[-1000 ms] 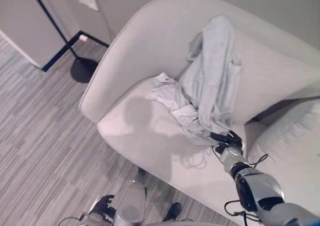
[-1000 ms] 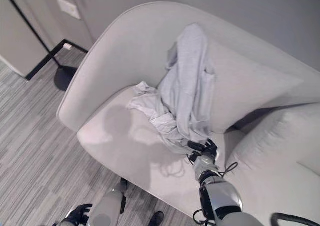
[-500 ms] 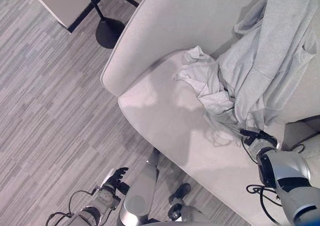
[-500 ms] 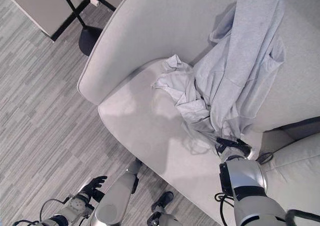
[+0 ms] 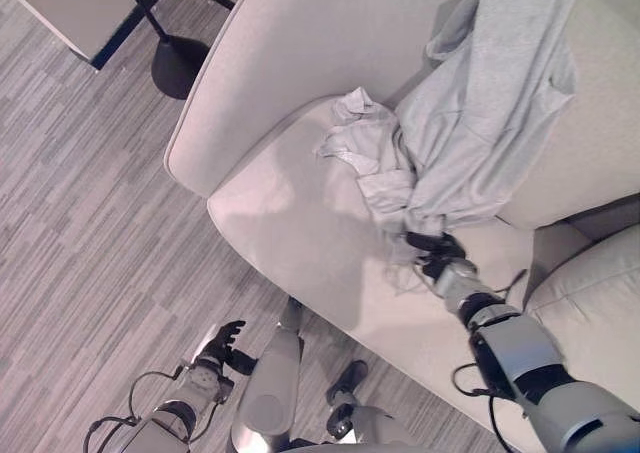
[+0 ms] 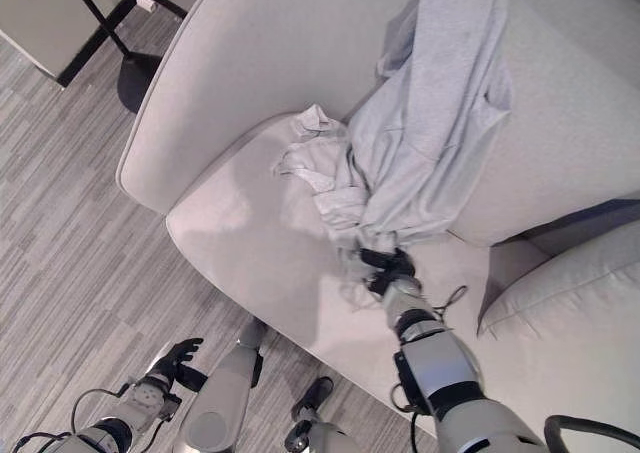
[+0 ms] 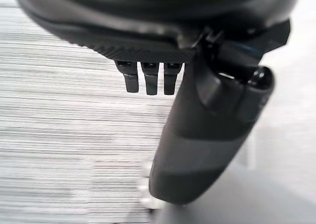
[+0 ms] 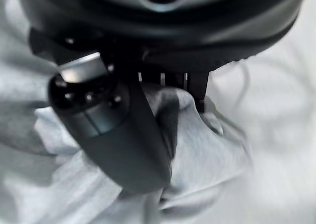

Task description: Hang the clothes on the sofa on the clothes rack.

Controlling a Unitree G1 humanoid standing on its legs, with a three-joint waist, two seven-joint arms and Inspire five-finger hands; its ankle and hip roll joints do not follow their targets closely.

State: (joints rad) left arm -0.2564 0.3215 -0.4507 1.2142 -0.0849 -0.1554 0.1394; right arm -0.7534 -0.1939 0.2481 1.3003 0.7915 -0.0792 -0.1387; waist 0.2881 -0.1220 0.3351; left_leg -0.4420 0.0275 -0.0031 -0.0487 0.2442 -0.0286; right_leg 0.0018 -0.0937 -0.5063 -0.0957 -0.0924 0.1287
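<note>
Right hand [image 5: 436, 256] pinching soft crumpled grey garment [image 5: 470, 123] on smooth sofa [image 5: 300, 223]

Living room: sofa [image 5: 300, 203], floor lamp [image 5: 175, 58]

1. Below me the floor [image 5: 80, 223] is grey striped planks.
2. A pale curved sofa [image 5: 300, 63] crosses my view, with a plump cushion [image 5: 590, 293] at its right end.
3. A black round stand base [image 5: 178, 65] sits beside the sofa's left arm, its pole rising toward a light wall panel [image 5: 55, 8].
</note>
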